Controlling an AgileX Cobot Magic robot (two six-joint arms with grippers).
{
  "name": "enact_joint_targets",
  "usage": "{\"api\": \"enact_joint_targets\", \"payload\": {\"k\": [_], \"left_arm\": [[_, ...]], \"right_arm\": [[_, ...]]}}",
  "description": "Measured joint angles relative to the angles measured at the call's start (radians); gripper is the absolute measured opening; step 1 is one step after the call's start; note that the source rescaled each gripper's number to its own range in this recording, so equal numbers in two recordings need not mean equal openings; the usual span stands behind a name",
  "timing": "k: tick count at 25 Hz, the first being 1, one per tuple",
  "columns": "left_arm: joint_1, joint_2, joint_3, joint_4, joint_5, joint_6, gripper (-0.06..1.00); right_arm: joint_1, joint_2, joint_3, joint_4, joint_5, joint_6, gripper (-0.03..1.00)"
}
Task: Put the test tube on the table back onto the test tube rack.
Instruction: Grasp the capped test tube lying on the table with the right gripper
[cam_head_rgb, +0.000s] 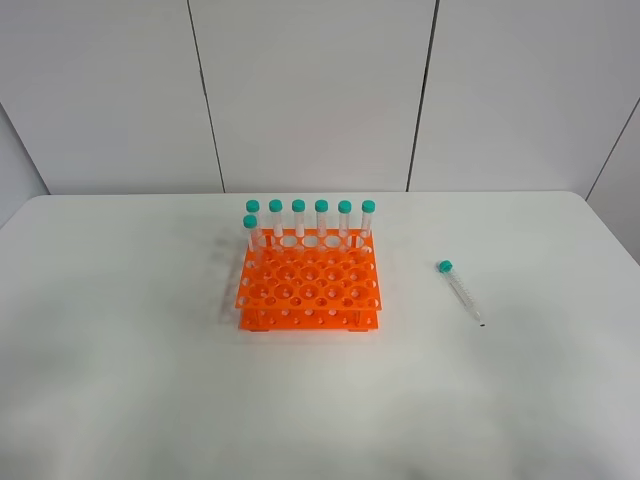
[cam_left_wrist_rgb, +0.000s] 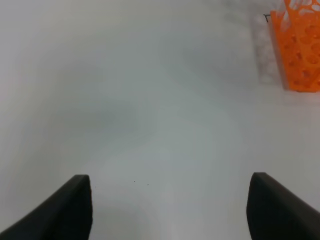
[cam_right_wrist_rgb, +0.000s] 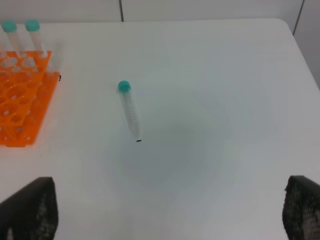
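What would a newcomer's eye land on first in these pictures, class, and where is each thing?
The bright orange test tube rack stands out near the middle of the white table, with seven teal-capped tubes upright at its far side. Next comes the lone test tube, lying flat on the table to the rack's right and apart from it, with its cap at the far end.

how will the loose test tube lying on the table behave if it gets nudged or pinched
The test tube lies on its round side on the smooth table, so a nudge would probably roll it, likely curving since the tip tapers. It looks empty and clear, so probably light and stiff, perhaps slick to pinch.
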Motion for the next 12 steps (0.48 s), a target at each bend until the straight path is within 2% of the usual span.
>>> {"api": "enact_joint_targets", "payload": {"k": [12], "left_arm": [[0.000,0.000,0.000,0.000,0.000,0.000,1.00]], "right_arm": [[0.000,0.020,-0.017,-0.008,-0.003,0.000,1.00]]}}
